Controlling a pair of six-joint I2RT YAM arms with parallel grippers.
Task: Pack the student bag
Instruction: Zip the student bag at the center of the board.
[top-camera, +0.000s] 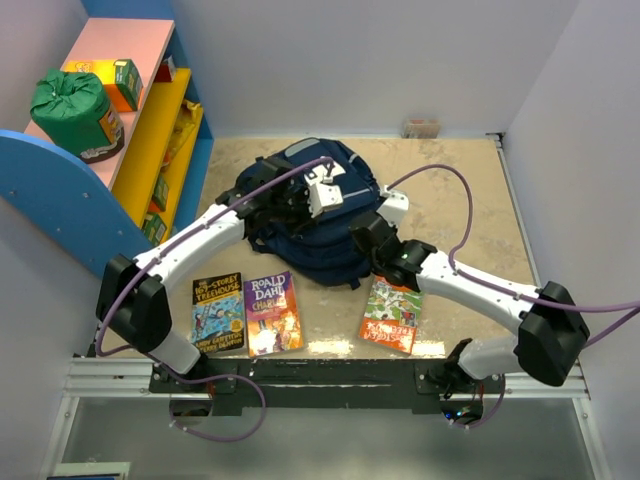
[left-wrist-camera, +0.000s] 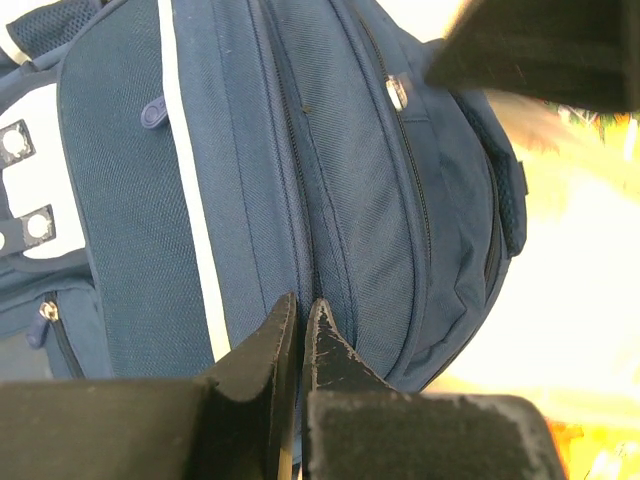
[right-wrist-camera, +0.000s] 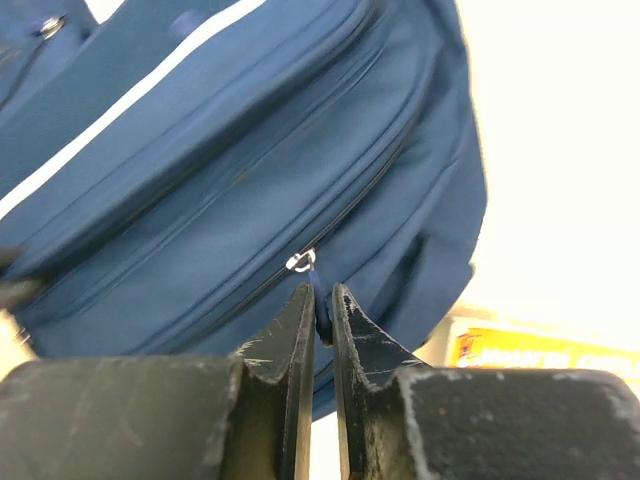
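Nearest us, three children's books are lying flat on the table (top-camera: 470, 200): a Treehouse book (top-camera: 217, 312), a Roald Dahl paperback (top-camera: 272, 314) and a comic-style book (top-camera: 392, 314). Just beyond them, the navy student bag (top-camera: 310, 215) is lying mid-table, with both arms reaching over it. The right gripper (right-wrist-camera: 320, 292) is pinching the blue zipper pull (right-wrist-camera: 316, 275). The left gripper (left-wrist-camera: 300, 305) is fully closed against a seam; we cannot tell whether it is holding fabric. We are judging that the small pull may slip free, or the bag may slide instead of unzipping. Farther left, a green sack (top-camera: 75, 108) is sitting on a shelf (top-camera: 60, 195).
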